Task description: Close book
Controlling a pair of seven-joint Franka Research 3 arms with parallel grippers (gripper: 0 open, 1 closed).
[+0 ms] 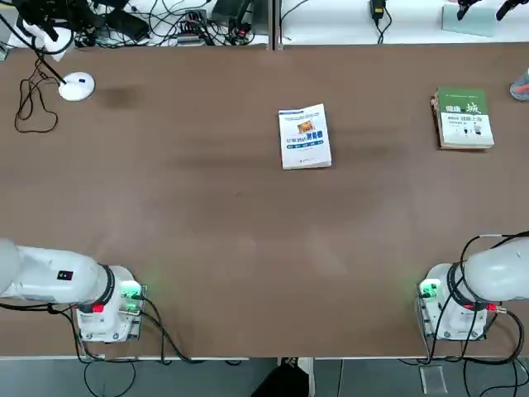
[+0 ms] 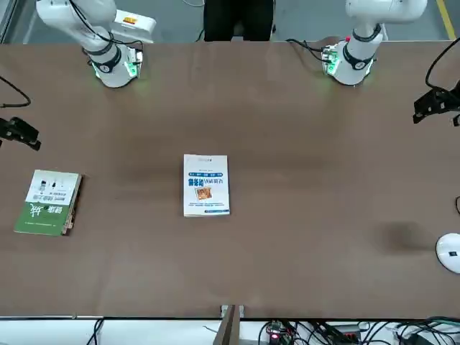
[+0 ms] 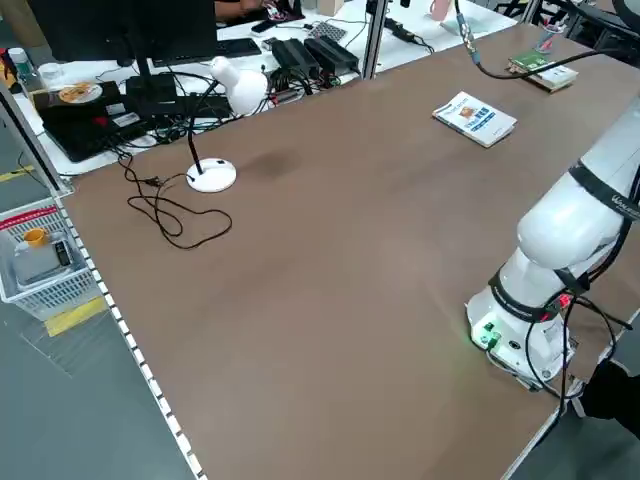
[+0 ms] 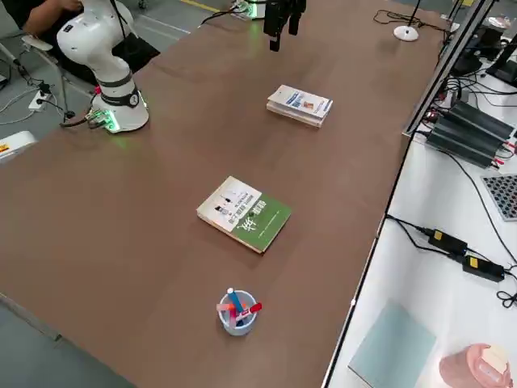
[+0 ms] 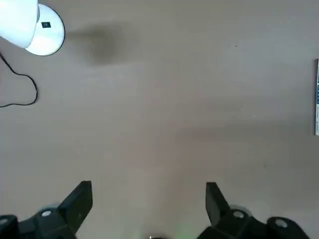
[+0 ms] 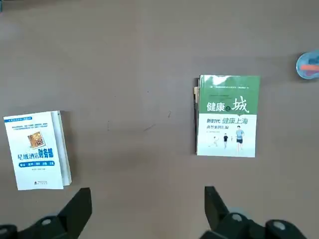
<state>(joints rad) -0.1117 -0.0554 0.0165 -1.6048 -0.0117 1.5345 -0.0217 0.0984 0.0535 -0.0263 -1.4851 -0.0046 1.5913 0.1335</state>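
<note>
The book [image 1: 305, 136] lies closed, upper centre of the bench [image 1: 207, 223]. Left gripper [image 5: 149, 209] and right gripper [image 6: 148, 211] both spread wide, empty.

We note the table [image 1: 207, 231] has a matt brown top, smooth, with only faint smudged sheen. The book [image 1: 305, 136] has a glossy paper cover in white and light blue, with its cream paper page block showing at the edge, and the green-and-white book [image 1: 464, 117] looks likewise paper-covered. We record the arm housings as smooth glossy white plastic, and the right gripper [image 6: 148, 211] and left gripper [image 5: 149, 209] fingers as matt black.
</note>
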